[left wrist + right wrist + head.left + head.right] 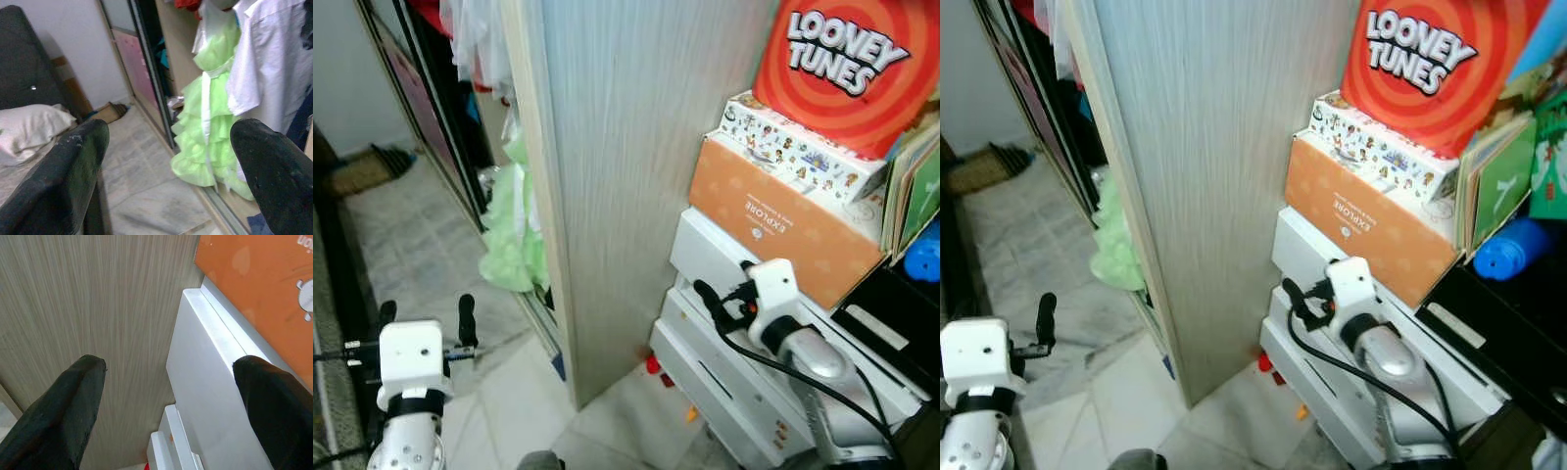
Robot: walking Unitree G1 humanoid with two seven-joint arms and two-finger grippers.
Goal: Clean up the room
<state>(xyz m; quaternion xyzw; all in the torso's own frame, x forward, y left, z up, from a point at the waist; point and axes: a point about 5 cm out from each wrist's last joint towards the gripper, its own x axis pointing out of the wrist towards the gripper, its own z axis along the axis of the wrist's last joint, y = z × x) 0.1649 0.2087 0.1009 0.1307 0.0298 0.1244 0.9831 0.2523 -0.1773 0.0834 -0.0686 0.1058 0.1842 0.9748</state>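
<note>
Green ruffled dress [205, 122] hung in the wardrobe beyond the wide left gripper [171, 171]; the right gripper [166, 401], also wide, faced white boxes [205, 396] under an orange box [783, 230].

The left arm is held raised at the robot's left side, its silver forearm ending in a white wrist block. The left tool [426, 313] points forward, its 2 black fingers [73, 166] spread wide apart with nothing between them. The right arm is raised and reaches forward on the robot's right, a black cable looping along its silver forearm. The right tool [168, 406] also has its 2 fingers [68, 406] parted wide, gripping nothing.
</note>
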